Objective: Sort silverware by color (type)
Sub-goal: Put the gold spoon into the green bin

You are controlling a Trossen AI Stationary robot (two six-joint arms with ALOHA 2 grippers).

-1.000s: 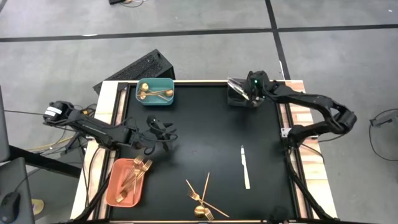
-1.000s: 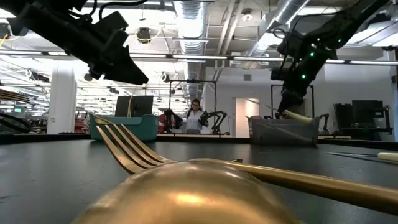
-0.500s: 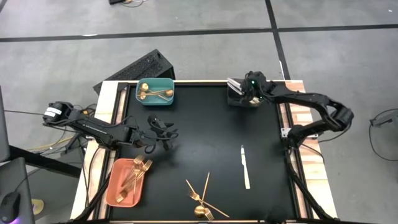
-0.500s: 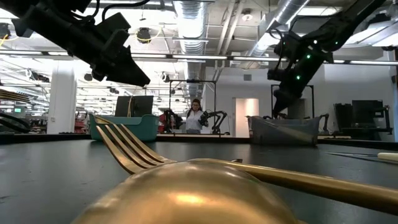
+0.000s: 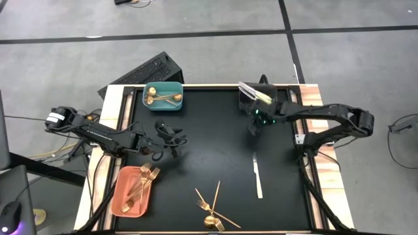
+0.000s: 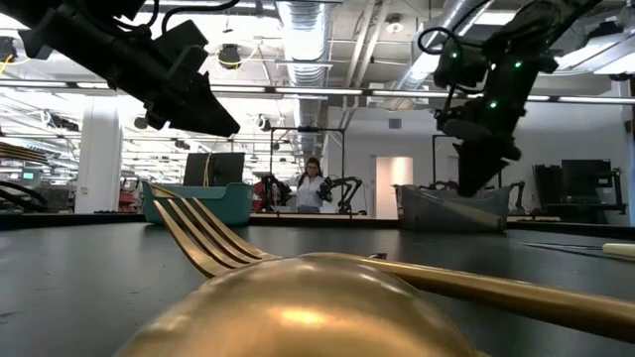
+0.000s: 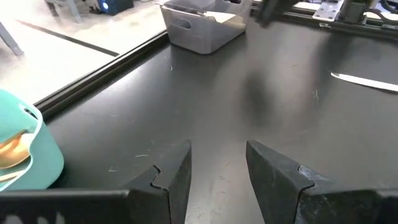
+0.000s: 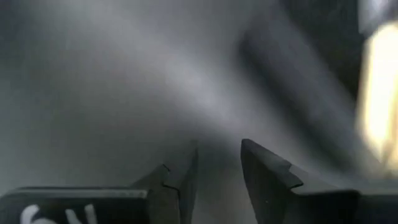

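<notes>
Seen from overhead, a black bench (image 5: 215, 150) carried scattered silverware. The right end effector (image 5: 255, 125) hovered at about one o'clock just beside a dark grey bin (image 5: 251, 96) holding cream knives; its fingers (image 8: 261, 171) stood slightly apart and gripped nothing. The left end effector (image 5: 176, 140) waited at nine o'clock, partly open and empty. A white flat knife (image 5: 257, 175) lay at four o'clock. Crossed gold forks and sticks (image 5: 214, 207) lay at six o'clock. A teal bin (image 5: 163, 96) at eleven held gold spoons; a salmon tray (image 5: 132, 189) at eight held gold forks.

Even overhead light; right wrist view heavily motion-blurred.
</notes>
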